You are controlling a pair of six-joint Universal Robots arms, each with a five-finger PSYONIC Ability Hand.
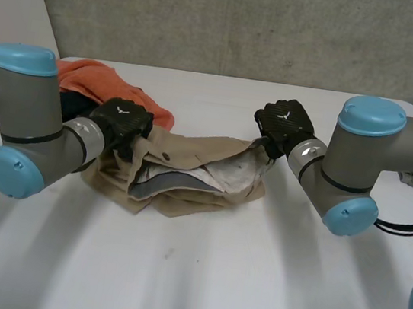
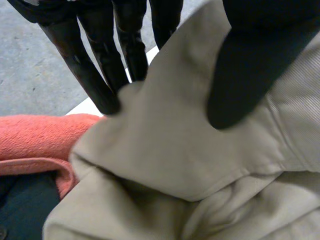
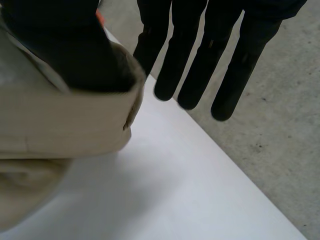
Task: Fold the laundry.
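- Beige garment (image 1: 186, 186) lies crumpled in the middle of the white table (image 1: 212, 278), its pale lining showing, between both hands.
- Left hand (image 1: 123, 121) pinches its left end: the left wrist view shows the thumb on top and straight fingers (image 2: 100, 75) behind the fold.
- Right hand (image 1: 283, 127) holds the right end raised; its wrist view shows the thumb pressing the waistband against the nearest finger.
- Orange towel (image 1: 94, 81) lies behind, over a dark cloth (image 2: 20, 205) that is mostly hidden.
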